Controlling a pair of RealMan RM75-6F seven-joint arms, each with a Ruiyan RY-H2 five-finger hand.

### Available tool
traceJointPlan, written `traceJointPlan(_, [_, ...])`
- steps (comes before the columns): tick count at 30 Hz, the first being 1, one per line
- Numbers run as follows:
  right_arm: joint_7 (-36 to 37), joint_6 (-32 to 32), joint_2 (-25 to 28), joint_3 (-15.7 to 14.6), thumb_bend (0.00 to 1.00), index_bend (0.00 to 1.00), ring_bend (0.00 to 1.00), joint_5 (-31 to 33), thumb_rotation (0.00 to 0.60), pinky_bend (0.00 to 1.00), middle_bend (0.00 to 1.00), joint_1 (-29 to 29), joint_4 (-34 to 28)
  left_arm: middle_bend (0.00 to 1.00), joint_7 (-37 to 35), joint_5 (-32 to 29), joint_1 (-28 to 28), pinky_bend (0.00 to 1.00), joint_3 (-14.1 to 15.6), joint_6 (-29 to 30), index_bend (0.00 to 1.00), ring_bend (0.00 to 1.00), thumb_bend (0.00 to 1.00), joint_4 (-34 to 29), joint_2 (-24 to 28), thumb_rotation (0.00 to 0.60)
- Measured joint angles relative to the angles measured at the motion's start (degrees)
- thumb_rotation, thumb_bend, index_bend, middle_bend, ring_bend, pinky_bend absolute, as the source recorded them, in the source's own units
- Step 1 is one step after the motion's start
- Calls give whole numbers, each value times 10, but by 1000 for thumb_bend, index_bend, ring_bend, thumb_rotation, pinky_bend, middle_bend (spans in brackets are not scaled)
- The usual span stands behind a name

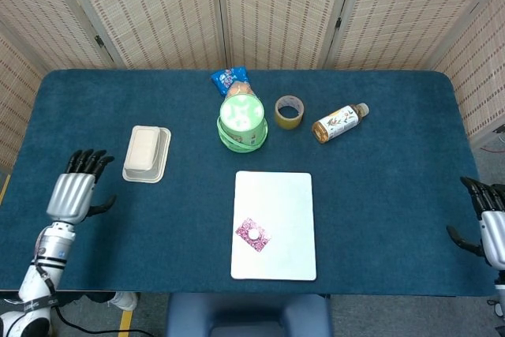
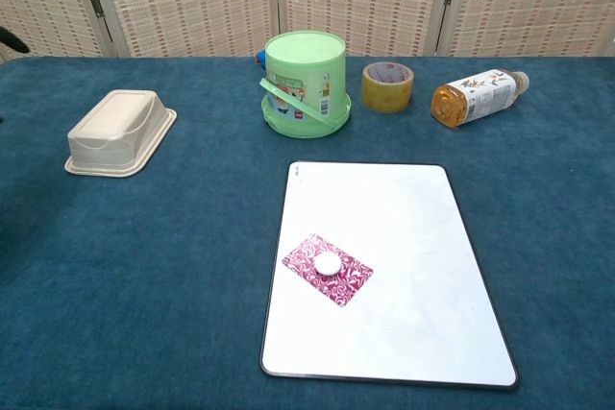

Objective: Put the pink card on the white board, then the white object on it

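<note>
The worktop (image 1: 379, 195) is covered by a deep blue, felt-like cloth with a fine nap. On it a flat, smooth white board (image 2: 413, 266) with rounded corners and a thin dark edge is laid near the front. The pink card (image 2: 351, 280), a small rectangle printed with a swirling magenta and white pattern, is seen lying flat and turned at an angle on the left part of the board. The white object (image 2: 329, 262), a small round disc, is set on the middle of the card.

Behind the board a pale green plastic bucket (image 2: 306, 84) with a band handle is stood upright. A ring of yellowish tape (image 2: 387, 86) is placed beside it, and a plastic bottle (image 2: 478, 97) of amber drink is laid on its side further right. A cream, box-shaped container (image 2: 120, 132) with a flared rim is set upside down at the left. A blue snack packet (image 1: 230, 80) is partly hidden behind the bucket.

The left robot hand (image 1: 72, 192) is held at the worktop's left edge, released, its dark fingers spread and nothing gripped. The right robot hand (image 1: 489, 230) is seen at the right edge, likewise released and holding nothing.
</note>
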Motion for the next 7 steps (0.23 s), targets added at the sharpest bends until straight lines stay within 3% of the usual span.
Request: traceJointPlan(7, [15, -10, -1, -4, 292, 87, 117, -8, 600, 108, 138, 8, -1, 137, -9, 35, 65, 0, 30, 74, 209, 84, 354, -14, 14, 600])
